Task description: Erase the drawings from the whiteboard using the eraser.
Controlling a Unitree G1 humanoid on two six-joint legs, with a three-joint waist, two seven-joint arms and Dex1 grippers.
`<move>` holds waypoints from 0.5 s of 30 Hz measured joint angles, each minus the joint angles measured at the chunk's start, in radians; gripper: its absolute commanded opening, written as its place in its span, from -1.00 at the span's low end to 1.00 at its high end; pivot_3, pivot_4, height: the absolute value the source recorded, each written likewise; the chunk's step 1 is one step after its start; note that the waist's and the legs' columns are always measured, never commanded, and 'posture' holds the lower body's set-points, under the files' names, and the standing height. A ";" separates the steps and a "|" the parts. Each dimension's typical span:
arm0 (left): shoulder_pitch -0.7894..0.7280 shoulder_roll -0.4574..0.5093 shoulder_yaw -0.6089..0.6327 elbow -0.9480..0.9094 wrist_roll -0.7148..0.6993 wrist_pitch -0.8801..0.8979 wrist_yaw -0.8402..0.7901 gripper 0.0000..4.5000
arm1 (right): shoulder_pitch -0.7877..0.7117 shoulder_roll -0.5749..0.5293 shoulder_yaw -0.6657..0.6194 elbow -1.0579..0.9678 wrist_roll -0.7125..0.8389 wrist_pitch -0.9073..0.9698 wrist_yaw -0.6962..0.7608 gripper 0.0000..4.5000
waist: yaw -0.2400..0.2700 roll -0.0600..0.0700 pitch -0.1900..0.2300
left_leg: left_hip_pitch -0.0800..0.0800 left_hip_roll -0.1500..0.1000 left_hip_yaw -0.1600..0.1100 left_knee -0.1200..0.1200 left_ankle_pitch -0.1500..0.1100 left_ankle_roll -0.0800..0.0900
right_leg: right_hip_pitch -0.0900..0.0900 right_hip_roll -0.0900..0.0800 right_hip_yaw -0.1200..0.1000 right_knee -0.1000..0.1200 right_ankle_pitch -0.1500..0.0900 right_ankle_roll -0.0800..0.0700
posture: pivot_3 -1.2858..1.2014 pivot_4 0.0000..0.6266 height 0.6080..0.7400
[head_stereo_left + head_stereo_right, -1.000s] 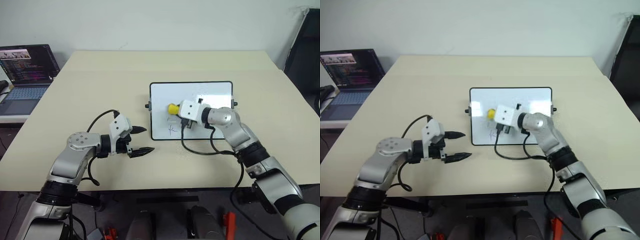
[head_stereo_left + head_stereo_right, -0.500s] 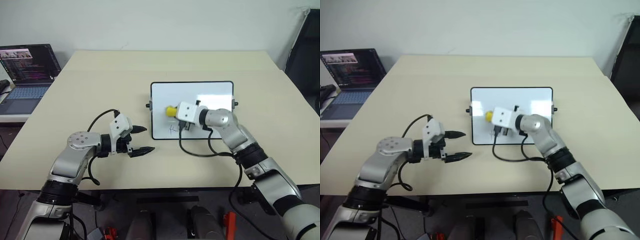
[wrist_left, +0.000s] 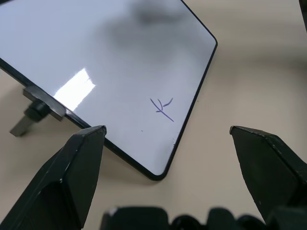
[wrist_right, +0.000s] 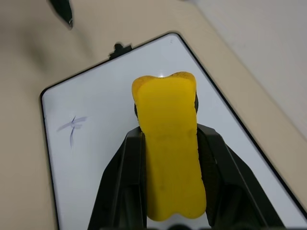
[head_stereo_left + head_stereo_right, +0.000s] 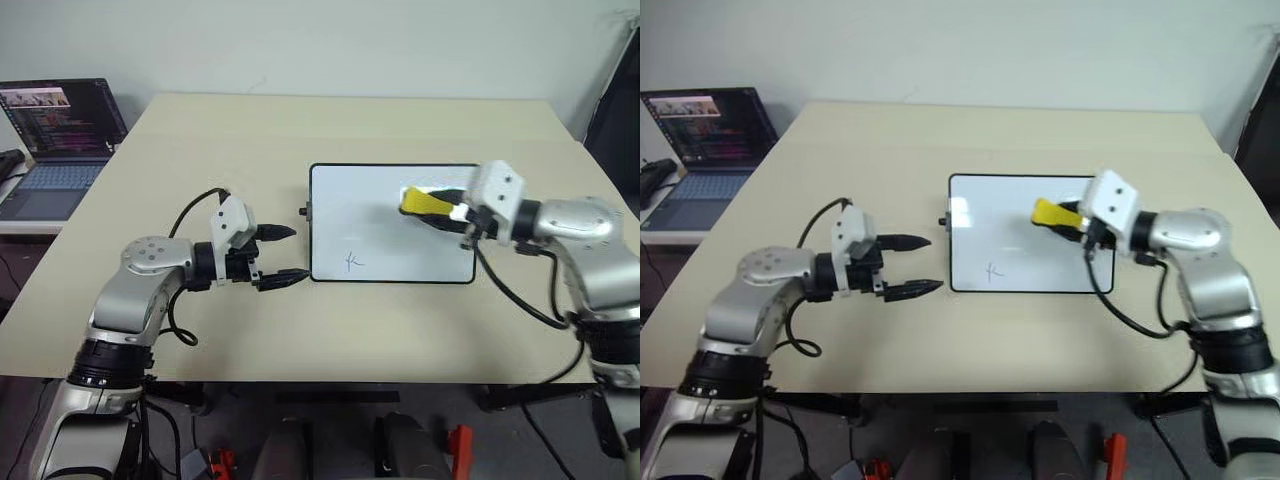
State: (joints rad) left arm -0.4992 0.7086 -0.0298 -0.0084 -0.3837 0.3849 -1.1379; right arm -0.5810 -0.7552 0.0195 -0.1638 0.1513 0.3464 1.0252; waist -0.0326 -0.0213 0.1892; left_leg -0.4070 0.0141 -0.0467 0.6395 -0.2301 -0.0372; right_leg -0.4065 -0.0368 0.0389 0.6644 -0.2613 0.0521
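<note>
The right gripper [image 5: 440,210] had swung from the whiteboard's [image 5: 380,190] lower-left area to its 2 o'clock region, jaws clamped on the eraser [image 5: 424,202]. One drawing [image 5: 352,262] remained at 7 o'clock. The left gripper [image 5: 280,255] hovered wide open beside the board.

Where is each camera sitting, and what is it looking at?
Head views (both eyes): look forward and down at the glossy white whiteboard on the beige table; both arms show.
Left wrist view: looks past the open left gripper at the thin pen scribble.
Right wrist view: looks along the right gripper holding the yellow block eraser.
All share the board and scribble.
</note>
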 measured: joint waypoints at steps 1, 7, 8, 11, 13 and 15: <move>-0.007 0.006 0.000 0.000 -0.003 0.001 -0.008 1.00 | 0.031 -0.034 -0.012 -0.025 0.012 0.013 0.017 -0.53 | -0.001 0.000 0.000 | 0.000 0.000 0.000 0.000 0.000 0.000 | 0.000 0.000 0.000 0.000 0.000 0.000 | 0.03 -0.52 1.00; 0.019 0.064 0.000 -0.030 -0.007 0.002 -0.052 1.00 | 0.211 -0.166 -0.055 -0.137 0.060 0.036 0.085 -0.53 | -0.004 0.000 0.000 | 0.001 0.000 0.002 -0.001 0.000 0.000 | 0.000 0.000 0.001 -0.001 0.000 0.000 | 0.03 -0.52 1.00; 0.026 0.068 0.000 -0.030 -0.007 0.002 -0.052 1.00 | 0.219 -0.174 -0.061 -0.146 0.067 0.037 0.085 -0.53 | -0.004 0.000 0.000 | 0.000 0.000 0.002 -0.001 0.000 0.000 | 0.000 0.000 0.001 -0.001 0.000 0.001 | 0.03 -0.52 1.00; 0.039 0.082 0.001 -0.033 -0.007 0.003 -0.051 1.00 | 0.227 -0.191 -0.092 -0.171 0.080 0.044 0.082 -0.53 | -0.002 0.000 0.000 | 0.000 0.000 0.001 0.000 0.000 0.000 | 0.000 0.000 0.001 -0.001 -0.002 0.003 | 0.03 -0.52 1.00; 0.048 0.087 0.005 -0.034 -0.007 0.003 -0.050 1.00 | 0.240 -0.195 -0.098 -0.185 0.090 0.050 0.081 -0.53 | 0.000 0.000 0.000 | 0.000 0.000 0.001 0.000 0.000 0.000 | 0.001 0.000 0.001 -0.001 -0.002 0.003 | 0.03 -0.52 1.00; 0.061 0.089 0.009 -0.034 -0.007 0.003 -0.049 1.00 | 0.251 -0.197 -0.098 -0.185 0.097 0.053 0.080 -0.53 | 0.000 0.000 0.000 | 0.000 0.000 0.001 0.000 0.000 0.000 | 0.001 0.000 0.001 -0.001 -0.001 0.002 | 0.03 -0.52 1.00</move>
State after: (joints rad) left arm -0.4383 0.7979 -0.0209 -0.0428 -0.3907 0.3883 -1.1865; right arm -0.3295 -0.9523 -0.0789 -0.3492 0.2487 0.3993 1.1056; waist -0.0324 -0.0216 0.1896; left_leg -0.4067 0.0143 -0.0452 0.6395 -0.2303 -0.0370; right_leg -0.4060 -0.0366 0.0401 0.6632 -0.2627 0.0545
